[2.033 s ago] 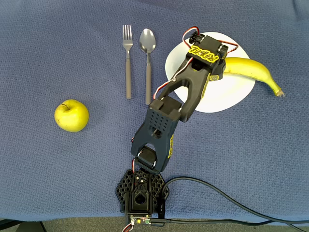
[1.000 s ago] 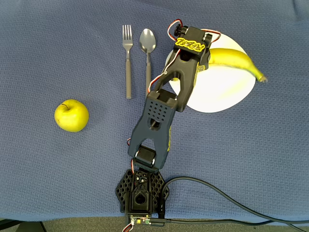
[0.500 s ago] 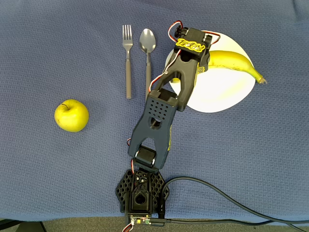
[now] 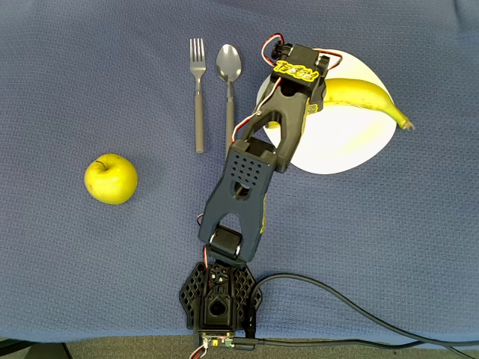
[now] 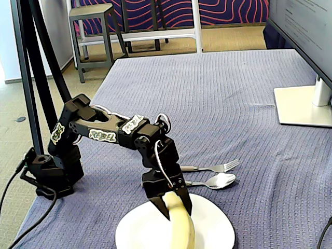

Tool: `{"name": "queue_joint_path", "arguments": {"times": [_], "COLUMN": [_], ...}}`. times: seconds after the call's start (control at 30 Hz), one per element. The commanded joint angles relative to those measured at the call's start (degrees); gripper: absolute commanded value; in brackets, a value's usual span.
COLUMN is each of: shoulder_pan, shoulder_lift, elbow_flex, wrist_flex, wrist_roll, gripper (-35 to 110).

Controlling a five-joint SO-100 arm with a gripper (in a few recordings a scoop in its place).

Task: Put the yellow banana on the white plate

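Overhead and fixed views of a black arm [image 4: 251, 179] reaching over a blue cloth-covered table [image 4: 90, 75]. In the overhead view the arm runs from its base [image 4: 218, 303] at the bottom edge up and to the right, ending over the upper left part of the white plate [image 4: 344, 142]. The banana [image 4: 363, 96] lies across the top of the plate, curving from beneath the wrist toward the right; its stem tip [image 4: 406, 123] reaches just past the plate's right rim, over the cloth.

In the fixed view the gripper [image 5: 174, 205] points downward above the plate [image 5: 140, 231], with its two dark fingers [image 5: 184, 199] set on either side of the near end of the banana [image 5: 179, 225] and pinching it. From this angle the banana extends toward the camera over the plate's centre; whether its underside rests on the plate cannot be told.

To the left of the plate in the overhead view, a spoon [image 4: 229, 97] and a fork [image 4: 197, 93] lie side by side, handles toward the base, the spoon nearer the plate. A yellow-green apple [image 4: 111, 178] sits well apart on the left of the cloth. A black cable [image 4: 359, 318] leads from the base toward the lower right.
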Motion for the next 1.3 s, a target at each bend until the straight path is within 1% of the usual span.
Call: {"name": "queue_joint_path", "arguments": {"times": [0.0, 0.13, 0.27, 0.5, 0.7, 0.93, 1.27], "shoulder_pan": [2.37, 2.55, 2.20, 1.58, 1.85, 1.41, 0.35], "shoulder_lift": [2.29, 2.20, 2.64, 2.99, 3.25, 4.57, 8.44], "elbow_flex": [-0.18, 0.70, 2.11, 2.37, 2.99, 3.08, 3.69], "wrist_flex": [-1.23, -1.23, -1.23, -1.05, -1.23, -2.46, -1.58], "wrist_roll": [0.88, 0.70, 0.53, 1.23, 2.37, 1.49, 1.32], "gripper": [4, 8, 16, 19, 26, 29, 29]}}
